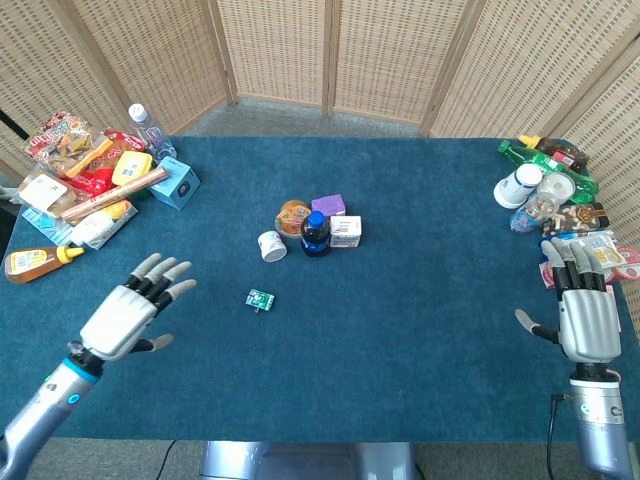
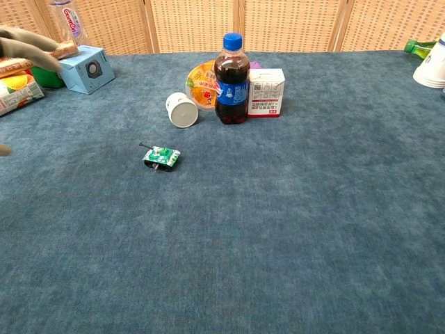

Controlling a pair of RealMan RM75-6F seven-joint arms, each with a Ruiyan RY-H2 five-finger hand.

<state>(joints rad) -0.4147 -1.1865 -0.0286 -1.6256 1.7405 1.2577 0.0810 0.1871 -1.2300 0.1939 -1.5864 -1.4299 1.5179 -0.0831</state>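
A small green toy tank stands on the blue table, a little left of the frame's centre and just below the cluster of things in the middle; it is the thing nearest the left hand. That hand hovers in the lower left of the head view, well to the left of the tank and slightly lower, its fingers spread apart and pointing up and to the right — toward the tank, but apart from it, with nothing in its hold. In the chest view the tank sits left of centre, and only blurred fingertips of the left hand show at the upper left edge. Above the tank stand a dark cola bottle with a blue cap, a white cup on its side, an orange-lidded tub, a purple box and a white carton, all close together. The right hand rests at the lower right edge of the head view — fingers straight and apart, holding nothing, far from the tank. Snack packs crowd the upper left corner; cups and bottles the upper right.
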